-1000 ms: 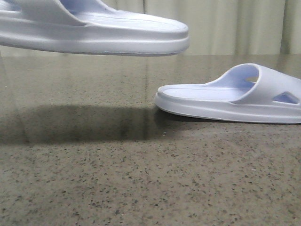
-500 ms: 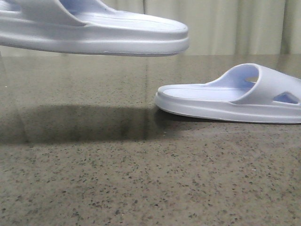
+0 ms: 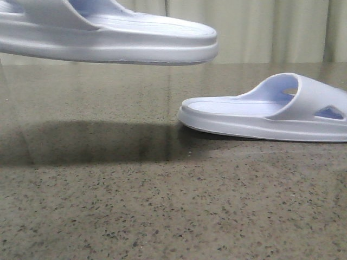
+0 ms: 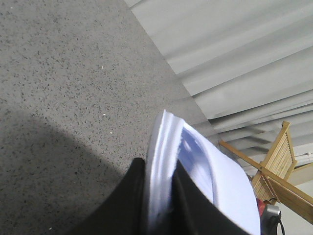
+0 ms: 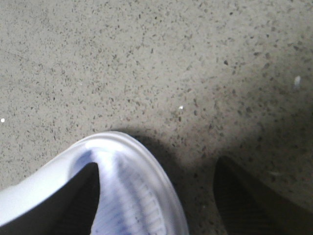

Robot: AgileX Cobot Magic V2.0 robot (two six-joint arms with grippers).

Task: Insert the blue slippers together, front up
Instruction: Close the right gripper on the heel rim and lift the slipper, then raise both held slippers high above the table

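Observation:
Two pale blue slippers show in the front view. One slipper (image 3: 108, 38) hangs level in the air at the upper left, sole down. My left gripper (image 4: 159, 196) is shut on the thick sole edge of that slipper (image 4: 215, 181), a black finger (image 4: 132, 200) on either side. The other slipper (image 3: 265, 111) rests flat on the table at the right, its strap to the right. My right gripper (image 5: 157, 164) is open around a rounded end of this slipper (image 5: 142, 196). One finger (image 5: 73, 205) is over the ribbed footbed and the other is outside the rim. Neither gripper shows in the front view.
The table (image 3: 162, 216) is dark speckled stone, with a shadow under the lifted slipper. Pale curtains (image 3: 260, 27) hang behind it. A wooden frame (image 4: 281, 156) stands beyond the table's far edge in the left wrist view.

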